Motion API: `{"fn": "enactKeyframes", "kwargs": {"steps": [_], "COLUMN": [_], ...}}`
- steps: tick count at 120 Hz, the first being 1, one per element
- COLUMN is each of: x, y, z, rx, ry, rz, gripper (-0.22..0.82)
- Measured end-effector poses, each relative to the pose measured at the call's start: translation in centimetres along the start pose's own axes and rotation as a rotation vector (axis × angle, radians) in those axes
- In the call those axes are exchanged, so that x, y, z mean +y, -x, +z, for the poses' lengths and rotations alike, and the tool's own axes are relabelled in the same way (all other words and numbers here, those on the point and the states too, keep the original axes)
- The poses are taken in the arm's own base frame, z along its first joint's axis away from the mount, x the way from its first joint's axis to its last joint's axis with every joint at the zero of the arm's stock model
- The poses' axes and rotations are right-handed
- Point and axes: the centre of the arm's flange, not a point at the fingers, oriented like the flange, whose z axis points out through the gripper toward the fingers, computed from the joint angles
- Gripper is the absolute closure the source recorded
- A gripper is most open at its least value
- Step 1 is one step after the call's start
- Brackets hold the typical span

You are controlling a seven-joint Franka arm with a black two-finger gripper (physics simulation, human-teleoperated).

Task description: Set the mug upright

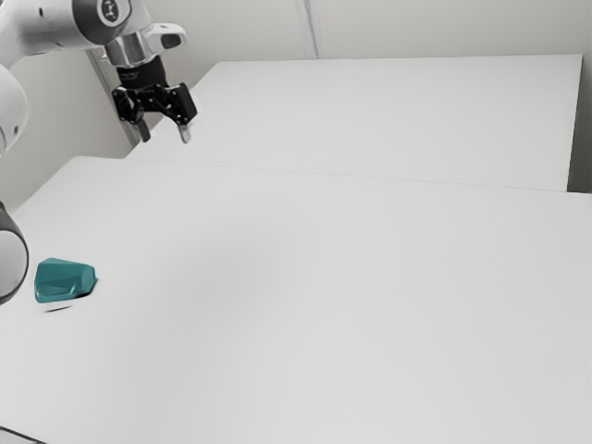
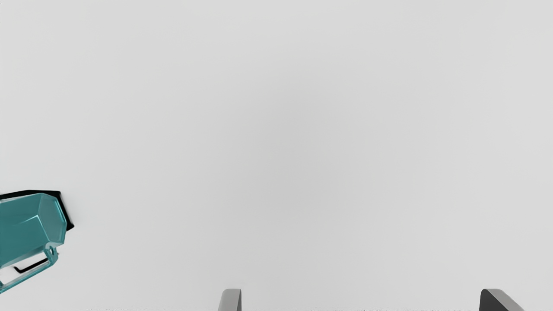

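Our mug [image 1: 65, 280] lies on its side on the surface [image 1: 324, 305], near the exterior view's left edge — so righting it is left to do. Our fingers [image 2: 231, 300] are spread and empty, well apart from it.

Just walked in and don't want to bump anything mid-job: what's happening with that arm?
The robot arm is there to set the teal mug upright, but it isn't handling anything right now. Its gripper hangs open and empty above the white table, well off to one side of the mug. The mug lies on its side on the table, so the job is not yet done.
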Motion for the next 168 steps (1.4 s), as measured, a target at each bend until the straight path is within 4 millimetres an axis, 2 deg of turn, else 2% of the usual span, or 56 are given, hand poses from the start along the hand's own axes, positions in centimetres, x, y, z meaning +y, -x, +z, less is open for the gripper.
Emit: {"fn": "enactKeyframes", "kwargs": {"steps": [16, 21, 32, 44, 59, 76, 97, 112, 144, 156, 168], "x": [-1.1, -2.3, -8.6, -13.8, -20.0, -25.2, -29.1, -32.9, -38.8, -40.2, -41.2], "y": [-0.2, -0.3, 0.2, 2.7, 6.3, 10.3, 12.3, 14.2, 16.2, 16.5, 15.3], "z": [0.6, 1.1, 3.6, 5.8, 8.7, 10.7, 11.1, 12.1, 16.8, 18.2, 19.7], "rx": [-0.014, -0.022, -0.059, -0.070, -0.050, -0.008, 0.070, 0.109, 0.132, 0.153, 0.179], "ry": [-0.002, 0.012, 0.051, 0.087, 0.139, 0.169, 0.164, 0.169, 0.204, 0.220, 0.235], "rz": [-0.004, -0.020, -0.109, -0.174, -0.236, -0.265, -0.225, -0.218, -0.185, -0.162, -0.123], "gripper": [0.00, 0.00, 0.00, 0.00, 0.00, 0.00, 0.00, 0.00, 0.00, 0.00, 0.00]}}
